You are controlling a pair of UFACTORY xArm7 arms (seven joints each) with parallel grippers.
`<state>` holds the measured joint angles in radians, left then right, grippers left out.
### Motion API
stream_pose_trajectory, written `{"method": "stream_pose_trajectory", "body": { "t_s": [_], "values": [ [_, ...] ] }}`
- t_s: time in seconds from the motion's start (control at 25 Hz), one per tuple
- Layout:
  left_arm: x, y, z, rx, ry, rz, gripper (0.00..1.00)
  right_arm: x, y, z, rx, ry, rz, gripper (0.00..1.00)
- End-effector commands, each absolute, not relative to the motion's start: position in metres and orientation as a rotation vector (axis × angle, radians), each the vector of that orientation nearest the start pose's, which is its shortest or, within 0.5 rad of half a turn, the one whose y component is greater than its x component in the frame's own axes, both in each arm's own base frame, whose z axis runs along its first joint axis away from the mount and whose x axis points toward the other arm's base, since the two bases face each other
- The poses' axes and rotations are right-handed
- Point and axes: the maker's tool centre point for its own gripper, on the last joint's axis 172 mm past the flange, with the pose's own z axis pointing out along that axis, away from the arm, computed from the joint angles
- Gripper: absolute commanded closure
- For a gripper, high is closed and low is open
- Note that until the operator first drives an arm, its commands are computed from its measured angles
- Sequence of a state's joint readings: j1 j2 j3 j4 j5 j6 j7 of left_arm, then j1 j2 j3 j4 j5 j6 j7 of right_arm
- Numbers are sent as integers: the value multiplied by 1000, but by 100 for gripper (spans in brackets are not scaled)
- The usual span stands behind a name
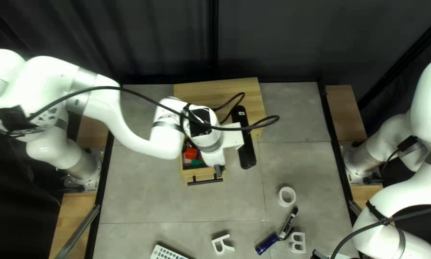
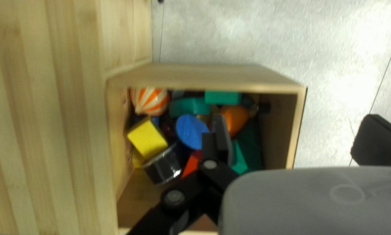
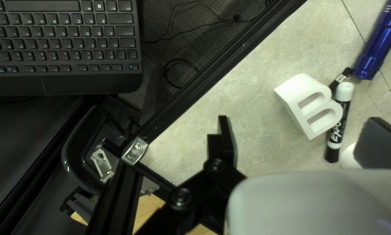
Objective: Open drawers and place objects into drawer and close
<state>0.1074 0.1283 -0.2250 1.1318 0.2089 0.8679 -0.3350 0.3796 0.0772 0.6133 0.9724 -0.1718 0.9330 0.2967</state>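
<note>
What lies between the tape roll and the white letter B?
A marker lies between the tape roll and the white letter B, as the top left view shows.

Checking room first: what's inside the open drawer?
Drawer: striped ball, yellow block, blue disc, dark cylinder, plus red, orange and green pieces. Anything beneath them, or behind the left pincer, can't be seen.

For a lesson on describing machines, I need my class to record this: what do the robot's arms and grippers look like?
The left arm and right arm are white and rounded, with silver-grey bands and black straps. A black cable trails along each. The left end effector and right end effector each have two dark, flat fingers on black links.
</note>
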Motion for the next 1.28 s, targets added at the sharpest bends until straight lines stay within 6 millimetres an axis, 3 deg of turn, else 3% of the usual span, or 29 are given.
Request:
{"method": "stream_pose_trajectory", "body": {
  "t_s": [0.04,0.2,0.76,1.28],
  "values": [
    [543,-34,173,-3018,-150,-238,0,271,372,137,-2973,-1256,-62,0],
    [552,-39,166,-3013,-137,-209,0,271,372,137,-2973,-1256,-62,0],
    [555,-54,151,-3070,-84,-114,0,271,372,137,-2973,-1256,-62,0],
    [557,-50,144,-3080,-95,-121,0,271,372,137,-2973,-1256,-62,0]
  ]
}}
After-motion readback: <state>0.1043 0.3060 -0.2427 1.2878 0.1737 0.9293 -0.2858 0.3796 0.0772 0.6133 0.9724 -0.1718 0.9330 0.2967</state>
